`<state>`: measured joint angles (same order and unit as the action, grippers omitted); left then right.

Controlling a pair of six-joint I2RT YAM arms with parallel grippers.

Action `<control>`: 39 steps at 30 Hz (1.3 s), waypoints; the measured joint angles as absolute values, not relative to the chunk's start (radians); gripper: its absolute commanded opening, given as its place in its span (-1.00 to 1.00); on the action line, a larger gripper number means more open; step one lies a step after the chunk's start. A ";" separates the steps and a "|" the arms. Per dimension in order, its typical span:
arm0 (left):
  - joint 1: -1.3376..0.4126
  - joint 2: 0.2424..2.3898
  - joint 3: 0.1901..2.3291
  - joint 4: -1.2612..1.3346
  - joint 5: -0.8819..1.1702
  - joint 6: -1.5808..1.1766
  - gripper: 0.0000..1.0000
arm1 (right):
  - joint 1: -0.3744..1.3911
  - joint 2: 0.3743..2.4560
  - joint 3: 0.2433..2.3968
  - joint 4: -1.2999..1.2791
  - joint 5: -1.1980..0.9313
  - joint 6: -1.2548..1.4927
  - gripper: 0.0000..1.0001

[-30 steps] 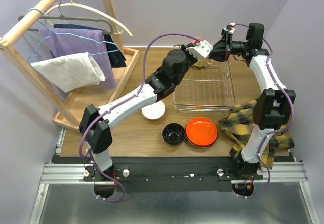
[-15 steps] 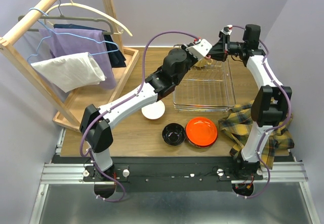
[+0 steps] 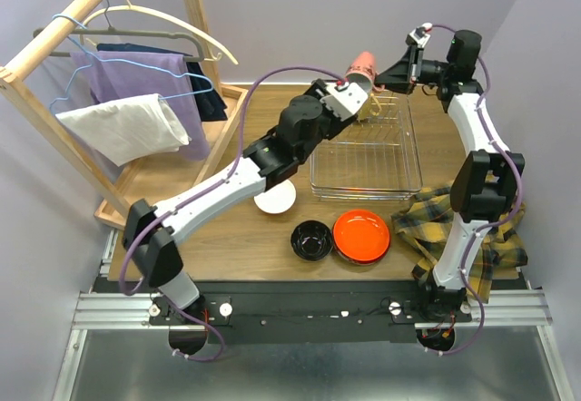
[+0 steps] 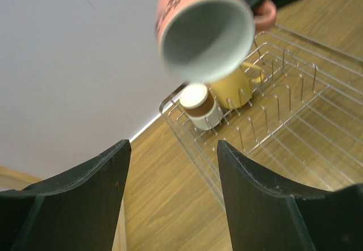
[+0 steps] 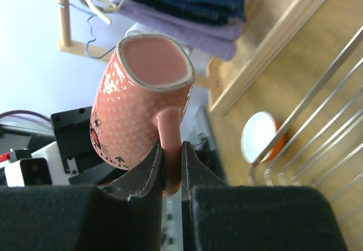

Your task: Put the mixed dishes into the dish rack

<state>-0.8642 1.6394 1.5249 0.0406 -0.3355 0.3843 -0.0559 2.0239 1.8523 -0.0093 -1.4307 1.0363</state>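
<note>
Right gripper (image 5: 172,161): both fingers pinched onto the handle of the pink mug (image 5: 142,100), and the handle fills the gap between them. The mug is tilted and held in the air, touching nothing below it. Its mouth faces away from this gripper, toward the left arm. In the top view the mug hangs at 12 o'clock of the dish rack (image 3: 368,151), above the middle of the rack's far edge, with the right gripper at the mug's 3 o'clock.

Left gripper (image 4: 173,166): jaws spread wide, nothing between them. In its wrist view the mug's open mouth sits at 12 o'clock, apart from both fingers. In the top view this gripper is at about 8 o'clock of the mug, over the rack's far-left edge.

Dish rack: on the far half of the table (image 3: 236,238), right of centre. A yellow mug (image 4: 232,86) stands at the middle of its far edge. A small white cup with a brown band (image 4: 199,106) is just beside the yellow mug at 8 o'clock; cannot tell whether they touch.

Still on the table:
- Orange-red bowl (image 3: 361,236) at the rack's 6 o'clock.
- Black bowl (image 3: 311,239) just beside the orange-red bowl at 9 o'clock.
- White bowl (image 3: 275,199) at the rack's 8 o'clock, partly under the left arm.

Plaid cloth (image 3: 458,229) lies at the rack's 4 o'clock, bunched around the right arm's lower link. Wooden tray (image 3: 172,170) with hung clothes stands at the table's 9 o'clock.
</note>
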 measured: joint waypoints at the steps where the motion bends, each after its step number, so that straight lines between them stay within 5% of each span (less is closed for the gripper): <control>1: -0.864 1.614 1.507 0.027 -0.335 0.386 0.47 | -0.062 2.026 1.861 -0.006 -1.423 1.023 -0.99; 12: -0.863 1.341 1.368 -0.183 -0.278 0.418 0.53 | -0.121 2.163 2.148 -0.374 -1.100 0.389 -0.99; 25: -0.863 1.324 1.265 -0.276 -0.242 0.459 0.57 | -0.119 2.097 1.841 -0.261 -0.583 -0.041 -0.99; 39: -0.863 1.347 1.266 -0.287 -0.219 0.456 0.57 | -0.119 2.086 1.727 -0.111 -0.426 -0.137 -0.99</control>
